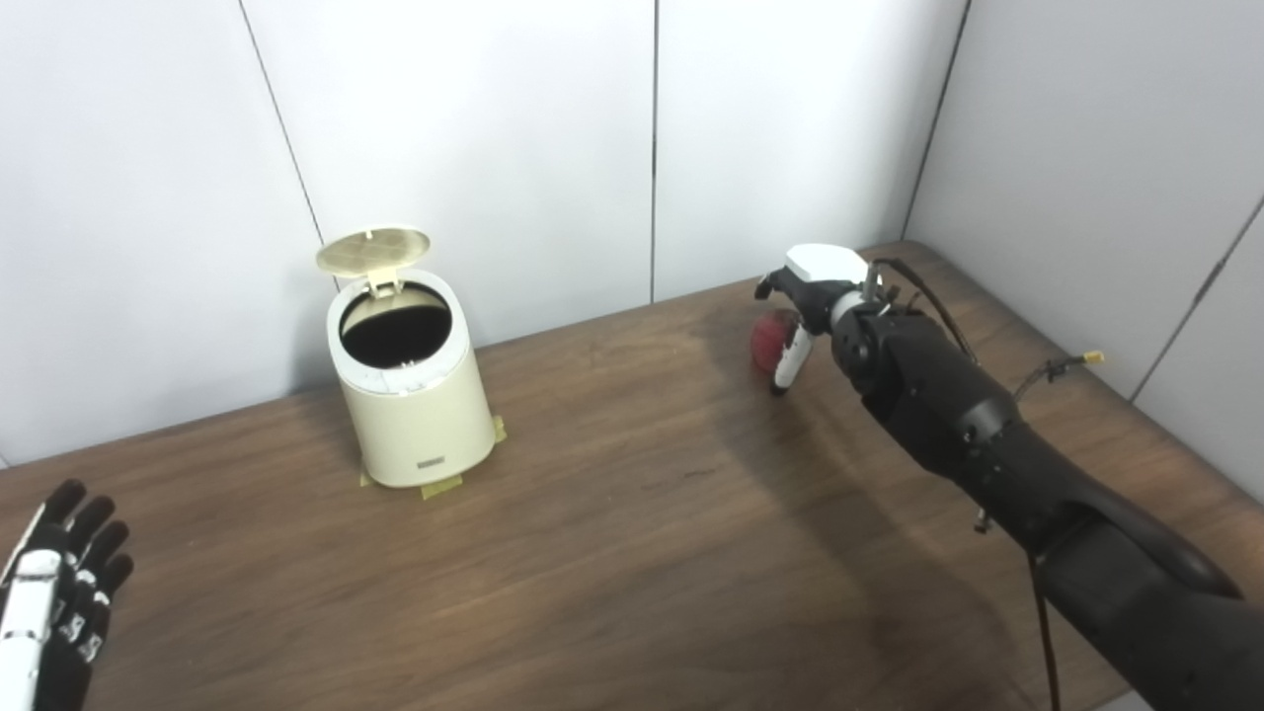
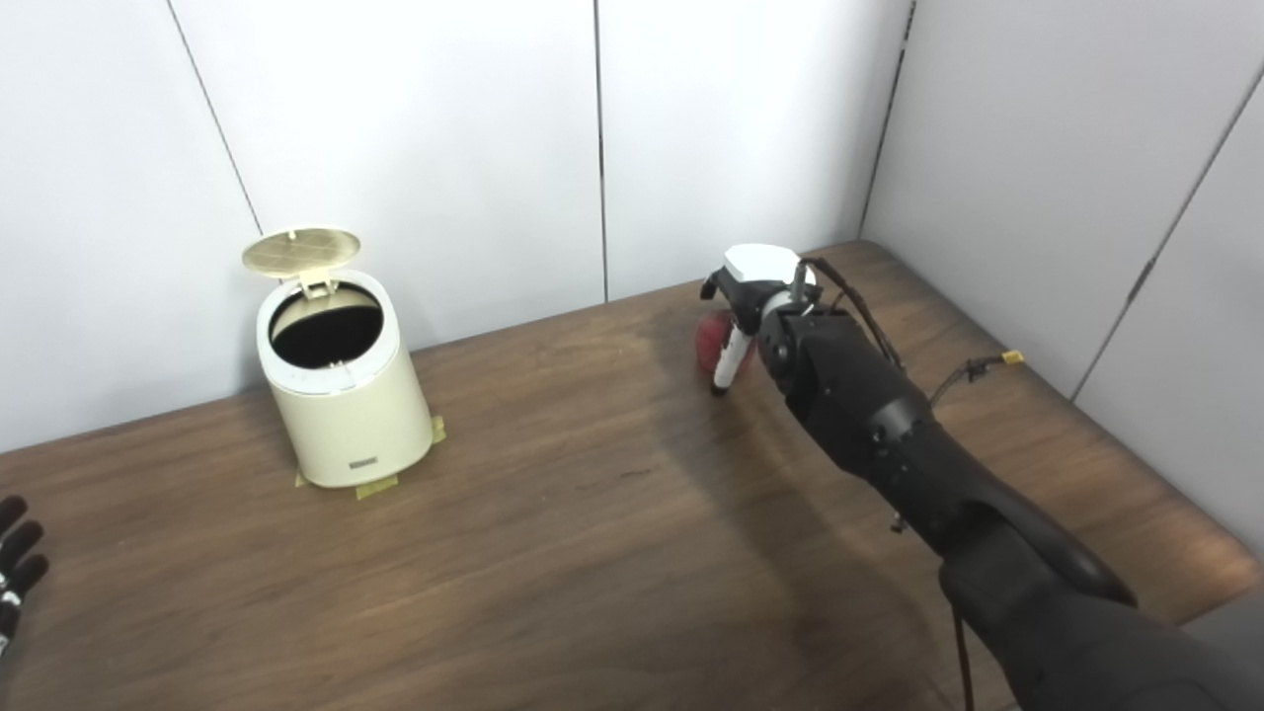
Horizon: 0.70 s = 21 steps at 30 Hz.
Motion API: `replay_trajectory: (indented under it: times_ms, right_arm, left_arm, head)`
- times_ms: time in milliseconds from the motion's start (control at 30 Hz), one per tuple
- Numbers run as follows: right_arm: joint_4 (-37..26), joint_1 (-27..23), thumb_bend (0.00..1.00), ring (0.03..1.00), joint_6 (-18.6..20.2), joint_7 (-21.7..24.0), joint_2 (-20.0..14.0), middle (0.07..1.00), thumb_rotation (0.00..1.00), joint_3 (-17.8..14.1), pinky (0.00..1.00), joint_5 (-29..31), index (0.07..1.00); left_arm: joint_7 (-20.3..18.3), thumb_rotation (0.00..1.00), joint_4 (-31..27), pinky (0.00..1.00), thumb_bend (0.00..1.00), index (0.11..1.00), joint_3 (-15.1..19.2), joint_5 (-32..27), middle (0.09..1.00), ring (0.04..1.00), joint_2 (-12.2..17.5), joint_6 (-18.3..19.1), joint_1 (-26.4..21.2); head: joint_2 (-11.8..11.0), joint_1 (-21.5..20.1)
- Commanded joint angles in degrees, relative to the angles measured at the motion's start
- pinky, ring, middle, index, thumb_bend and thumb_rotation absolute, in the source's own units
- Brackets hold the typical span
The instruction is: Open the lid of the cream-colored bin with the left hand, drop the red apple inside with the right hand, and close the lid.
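Note:
The cream-colored bin (image 1: 415, 405) stands at the back left of the table. Its round lid (image 1: 373, 249) is tipped up and back, and the dark inside shows. The red apple (image 1: 772, 341) sits on the table at the back right. My right hand (image 1: 812, 301) is over and around it, with fingers curled on its far side and the thumb down its near side. The apple is not lifted. My left hand (image 1: 54, 592) is raised at the near left corner, fingers apart and empty, far from the bin.
The brown wooden table (image 1: 632, 533) runs to white wall panels at the back and right. Yellow tape tabs (image 1: 441, 487) mark the bin's base. A loose cable with a yellow plug (image 1: 1071, 363) hangs beside my right forearm.

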Motion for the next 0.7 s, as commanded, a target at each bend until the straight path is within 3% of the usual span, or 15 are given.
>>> replay_trajectory:
  times_ms: [0, 367, 533, 667]
  right_arm:
    - [0.00, -3.57, 0.97, 0.860, -1.02, -2.24, -1.61, 0.849, 0.13, -0.68, 0.75, -0.39, 0.782]
    - [1.42, -2.25, 0.94, 0.864, -2.47, -4.02, -1.13, 0.871, 0.11, -1.33, 0.78, 1.94, 0.804]
    - [1.41, -1.69, 0.92, 0.818, -2.82, -5.31, -0.93, 0.832, 0.11, -1.39, 0.71, 2.39, 0.794]
    - [1.47, -0.76, 0.89, 0.682, -5.63, -9.70, -0.32, 0.735, 0.03, -3.46, 0.60, 4.63, 0.702]
  left_arm:
    - [1.12, 0.77, -1.81, 0.99, 0.35, 1.000, 0.05, -0.89, 0.961, 0.968, 1.50, -0.54, -1.49]
    - [2.56, 0.73, -1.99, 1.00, 0.36, 1.000, -0.57, -2.20, 0.974, 0.981, 2.45, -0.54, -1.80]
    - [2.69, 0.73, -2.06, 1.00, 0.36, 1.000, -0.73, -2.34, 0.976, 0.982, 2.85, -0.54, -1.84]
    - [3.06, 0.73, -2.34, 1.00, 0.35, 1.000, -1.03, -2.44, 0.976, 0.983, 3.08, -0.54, -1.91]
  head:
    - [0.02, -0.07]
    - [0.34, 0.08]
    - [0.44, 0.09]
    - [0.64, -0.03]
